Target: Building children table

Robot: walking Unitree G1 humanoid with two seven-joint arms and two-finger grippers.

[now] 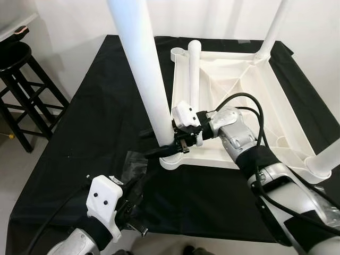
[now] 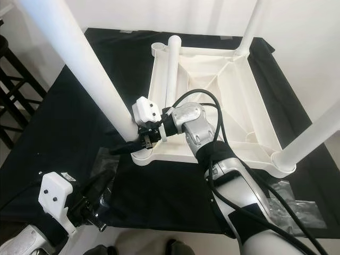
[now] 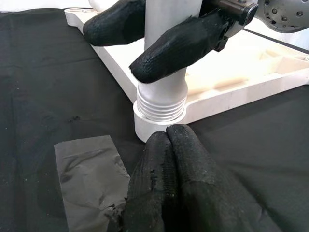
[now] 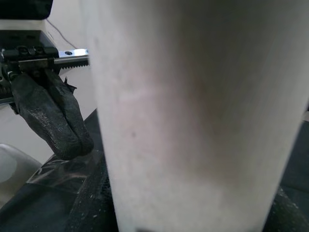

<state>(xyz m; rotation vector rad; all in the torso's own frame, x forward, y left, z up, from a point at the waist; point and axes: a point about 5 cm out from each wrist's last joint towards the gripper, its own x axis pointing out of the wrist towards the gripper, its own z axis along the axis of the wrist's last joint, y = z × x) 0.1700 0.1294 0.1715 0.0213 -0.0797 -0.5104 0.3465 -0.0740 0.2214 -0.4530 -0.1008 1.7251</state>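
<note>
At frame centre the upturned white table top point(image 1: 249, 90) lies on a black cloth point(image 1: 101, 122). The right gripper point(image 1: 169, 142) clamps the near-left table leg point(image 1: 142, 69) just above its threaded socket (threads partly exposed). Lower left, the left gripper point(image 3: 166, 145) hovers with fingers pressed together beside a plastic scrap point(image 3: 89, 174).

The right gripper point(image 1: 169, 142) reached left, its jaws clamped around a white leg point(image 1: 141, 64). The left gripper point(image 3: 166, 159) waited near, jaws together.
</note>
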